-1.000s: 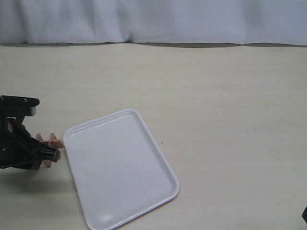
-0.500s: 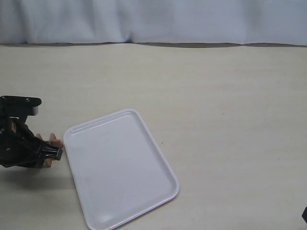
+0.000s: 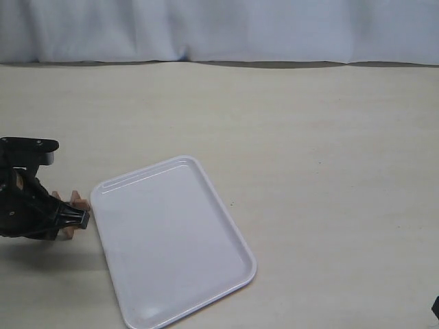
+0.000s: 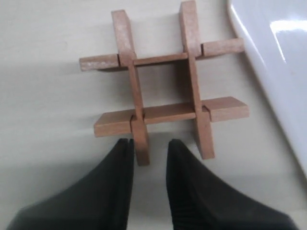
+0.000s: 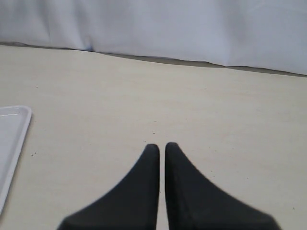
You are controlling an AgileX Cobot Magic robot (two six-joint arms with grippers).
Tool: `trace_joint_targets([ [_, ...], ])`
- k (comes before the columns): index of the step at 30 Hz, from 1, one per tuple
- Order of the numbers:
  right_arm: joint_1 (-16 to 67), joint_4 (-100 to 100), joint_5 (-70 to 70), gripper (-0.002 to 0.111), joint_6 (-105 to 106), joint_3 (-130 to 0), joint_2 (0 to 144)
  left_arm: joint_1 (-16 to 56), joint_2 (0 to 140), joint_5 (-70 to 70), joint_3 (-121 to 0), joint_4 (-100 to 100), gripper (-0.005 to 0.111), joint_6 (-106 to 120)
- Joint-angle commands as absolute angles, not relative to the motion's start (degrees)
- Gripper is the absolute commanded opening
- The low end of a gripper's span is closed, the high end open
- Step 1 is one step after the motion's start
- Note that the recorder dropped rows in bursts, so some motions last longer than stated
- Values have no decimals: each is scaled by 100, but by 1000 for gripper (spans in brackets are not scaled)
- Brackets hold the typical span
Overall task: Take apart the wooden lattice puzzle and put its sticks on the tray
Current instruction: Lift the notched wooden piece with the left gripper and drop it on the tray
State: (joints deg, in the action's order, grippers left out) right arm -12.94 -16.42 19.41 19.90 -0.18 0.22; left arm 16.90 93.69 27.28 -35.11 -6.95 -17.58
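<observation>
Trouble may come if the left jaws, a little apart around the end of one stick (image 4: 135, 96) of the wooden lattice puzzle (image 4: 163, 103), pull crooked: the whole puzzle could drag along. It sits on the counter (image 3: 309, 171) at 9 o'clock of the tray (image 3: 171, 247). Meanwhile the right jaws are closed, empty.

Left fingers (image 4: 117, 167) narrowly parted — right fingers (image 5: 146, 172) closed together.
</observation>
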Motion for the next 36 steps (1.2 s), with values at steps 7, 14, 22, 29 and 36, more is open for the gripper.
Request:
trace_joint_targets([
  [7, -1271, -1668, 1956, 4, 1969, 0, 0, 1691, 9384, 2733, -3504, -709, 1, -1803],
  [14, -1271, -1668, 1956, 4, 1969, 0, 0, 1691, 9384, 2733, -3504, -709, 0, -1803],
  [22, -1271, -1668, 1956, 4, 1969, 0, 0, 1691, 9384, 2823, -3532, -709, 0, -1675],
  [29, -1271, -1668, 1956, 4, 1969, 0, 0, 1691, 9121, 3415, -3876, -607, 0, -1499],
  [36, -1271, -1668, 1956, 4, 1969, 0, 0, 1704, 8455, 4004, -4300, -486, 0, -1398],
])
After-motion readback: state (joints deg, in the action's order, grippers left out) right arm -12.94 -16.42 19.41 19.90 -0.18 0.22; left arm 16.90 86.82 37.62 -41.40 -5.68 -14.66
